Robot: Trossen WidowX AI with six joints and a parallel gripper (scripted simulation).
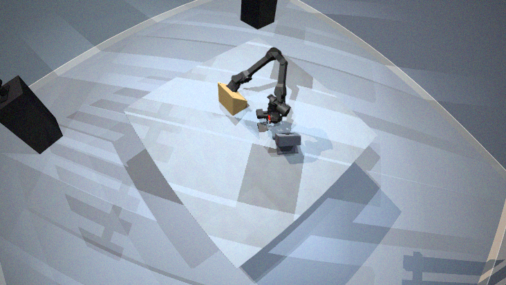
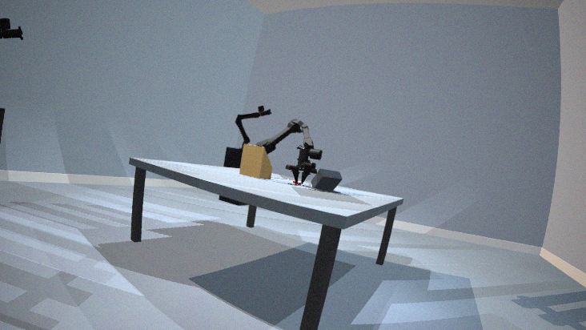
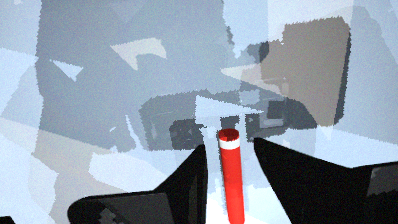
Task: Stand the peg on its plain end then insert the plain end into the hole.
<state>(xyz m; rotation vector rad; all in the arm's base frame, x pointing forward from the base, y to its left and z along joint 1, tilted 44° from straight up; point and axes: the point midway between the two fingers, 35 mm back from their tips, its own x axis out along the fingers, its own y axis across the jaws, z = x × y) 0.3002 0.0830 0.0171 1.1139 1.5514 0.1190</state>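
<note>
The red peg (image 1: pixel 269 118) (image 2: pixel 295 182) (image 3: pixel 232 175) lies on the table. In the wrist view its white-banded end points up the picture and its other end runs out of the bottom edge. My gripper (image 1: pixel 268 130) (image 2: pixel 299 183) (image 3: pixel 229 146) is low over the table, pointing down, with its fingers partly open on either side of the peg. A gap shows between each finger and the peg. A tilted grey block (image 1: pixel 287 139) (image 2: pixel 327 180) stands just beside the gripper. No hole can be made out in it from these views.
A yellow block (image 1: pixel 231 100) (image 2: pixel 254 161) with a slanted side stands near the arm's base; no hole shows in it either. The table (image 1: pixel 198 169) (image 2: pixel 196 182) carries patchy shadows. Dark pillars (image 1: pixel 32 116) (image 1: pixel 258 14) stand beyond it.
</note>
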